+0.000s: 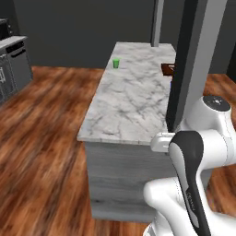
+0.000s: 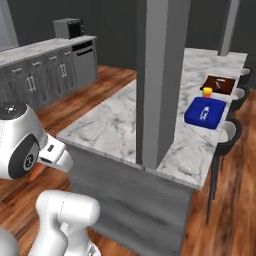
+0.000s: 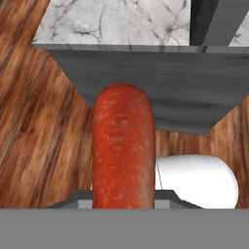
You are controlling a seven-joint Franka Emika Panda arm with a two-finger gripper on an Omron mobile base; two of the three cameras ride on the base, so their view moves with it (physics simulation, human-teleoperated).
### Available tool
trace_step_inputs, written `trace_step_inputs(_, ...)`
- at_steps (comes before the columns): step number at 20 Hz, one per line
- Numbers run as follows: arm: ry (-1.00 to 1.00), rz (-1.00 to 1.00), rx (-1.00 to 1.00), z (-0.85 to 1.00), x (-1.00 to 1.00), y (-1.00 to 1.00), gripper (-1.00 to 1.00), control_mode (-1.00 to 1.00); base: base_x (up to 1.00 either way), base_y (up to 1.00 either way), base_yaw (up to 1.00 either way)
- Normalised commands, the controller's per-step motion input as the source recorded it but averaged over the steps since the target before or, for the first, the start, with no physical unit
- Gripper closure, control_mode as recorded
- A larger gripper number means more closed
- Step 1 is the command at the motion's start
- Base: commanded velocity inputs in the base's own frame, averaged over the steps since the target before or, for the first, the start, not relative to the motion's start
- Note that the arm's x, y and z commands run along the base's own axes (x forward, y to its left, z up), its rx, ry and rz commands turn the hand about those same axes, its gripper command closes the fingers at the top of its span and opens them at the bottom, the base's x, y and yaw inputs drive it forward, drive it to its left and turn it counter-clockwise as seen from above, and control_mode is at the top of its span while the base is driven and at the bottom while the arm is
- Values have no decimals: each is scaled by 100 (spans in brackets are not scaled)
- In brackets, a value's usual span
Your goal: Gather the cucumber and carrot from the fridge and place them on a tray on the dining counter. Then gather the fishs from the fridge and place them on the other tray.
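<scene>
In the hand view an orange-red carrot [image 3: 123,151] rises from the bottom edge, and my gripper [image 3: 124,203] is shut on its lower end. Beyond it are the near end and grey base of the marble dining counter [image 3: 112,22], seen from just in front and above. The counter [image 1: 129,99] stretches away ahead of my folded arm. A deep-blue tray [image 2: 205,112] lies on its right side with a small pale thing on it, too small to identify. Behind it sits a dark brown tray [image 2: 219,84]. The cucumber, the fishs and the fridge are out of view.
A tall dark-and-grey upright panel [image 2: 160,80] stands close in front and hides part of the counter [image 1: 193,60]. A green cup [image 1: 116,63] stands at the counter's far left. Stools [image 2: 231,131] line its right side. Grey kitchen cabinets [image 2: 45,70] stand across the wooden floor on the left.
</scene>
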Motion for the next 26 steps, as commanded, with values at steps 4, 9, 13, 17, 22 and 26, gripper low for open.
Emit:
trace_step_inputs(4, 0, 0, 0, 0, 0, 0, 100, 100, -28, -67, -18)
trace_step_inputs(9, 0, 0, 0, 0, 0, 0, 100, 100, -7, -74, -16)
trace_step_inputs(13, 0, 0, 0, 0, 0, 0, 100, 100, 0, -81, -13)
trace_step_inputs(17, 0, 0, 0, 0, 0, 0, 100, 100, 0, -84, -10)
trace_step_inputs(22, 0, 0, 0, 0, 0, 0, 100, 100, 3, -84, -7)
trace_step_inputs(26, 0, 0, 0, 0, 0, 0, 100, 100, 23, -76, -4)
